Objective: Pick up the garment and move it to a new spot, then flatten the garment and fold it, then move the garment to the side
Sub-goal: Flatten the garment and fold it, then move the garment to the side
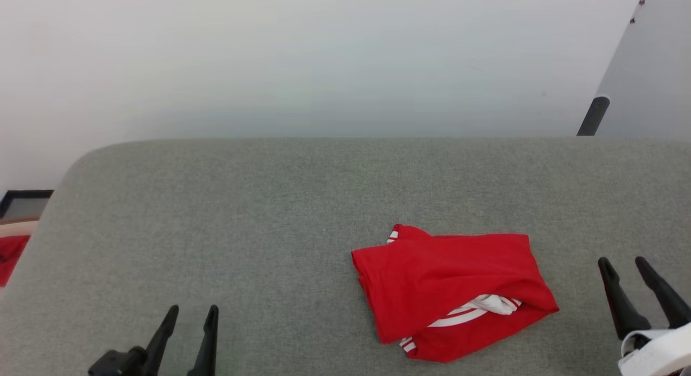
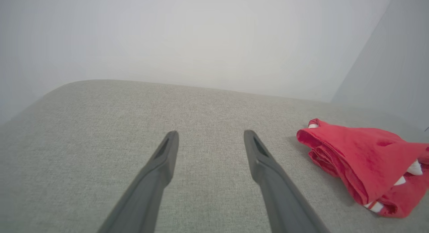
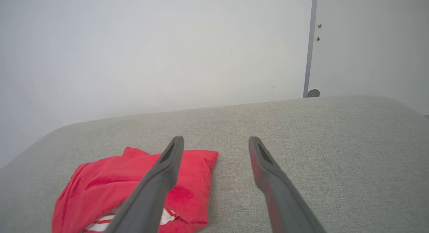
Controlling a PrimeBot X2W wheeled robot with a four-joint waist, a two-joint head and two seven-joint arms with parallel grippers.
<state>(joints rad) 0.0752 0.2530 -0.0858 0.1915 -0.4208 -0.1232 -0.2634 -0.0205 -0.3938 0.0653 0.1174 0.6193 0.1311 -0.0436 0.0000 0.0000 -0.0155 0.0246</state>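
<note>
The garment (image 1: 453, 289) lies bunched at 5 o'clock on the grey cushion (image 1: 259, 203) (white trim peeking out). The 2 pincers gape empty: left gripper (image 1: 194, 309) at 7 o'clock, right gripper (image 1: 622, 261) at 4. The right wrist view overlaps gripper and fabric; the head view shows a gap.

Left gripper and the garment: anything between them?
Nothing. In the head view, bare grey fabric surface runs from the left gripper to the red garment.

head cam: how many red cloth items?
2. The garment lies bunched on the grey table, right of centre; a red cloth sits off the table at the far left edge, mostly cropped.
</note>
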